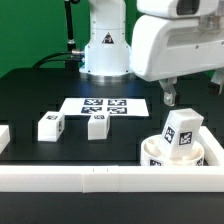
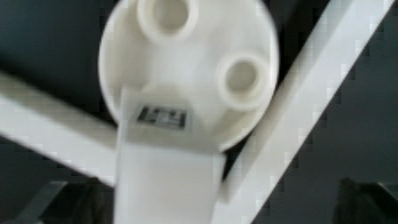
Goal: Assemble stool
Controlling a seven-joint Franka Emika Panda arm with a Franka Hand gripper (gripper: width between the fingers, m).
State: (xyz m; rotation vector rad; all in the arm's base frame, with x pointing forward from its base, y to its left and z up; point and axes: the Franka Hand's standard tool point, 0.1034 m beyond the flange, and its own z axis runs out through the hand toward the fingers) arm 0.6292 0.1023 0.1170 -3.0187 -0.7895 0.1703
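The round white stool seat (image 1: 160,156) lies at the front of the exterior view's right, against the white rail. One tagged leg (image 1: 182,133) stands leaning in it. In the wrist view the seat (image 2: 178,60) shows two round holes, and the leg (image 2: 169,160) rises from it toward the camera. My gripper (image 1: 192,92) hangs a little above the leg, open and not touching it. Its dark fingers (image 2: 71,200) stand wide on either side of the leg, with the gripper (image 2: 217,205) holding nothing. Two loose legs (image 1: 50,125) (image 1: 97,124) rest on the black table at the exterior view's left.
The marker board (image 1: 105,105) lies flat in the middle, in front of the robot base (image 1: 105,50). A long white rail (image 1: 100,180) runs along the front edge. Further rails (image 2: 311,110) (image 2: 45,115) cross the wrist view beside the seat.
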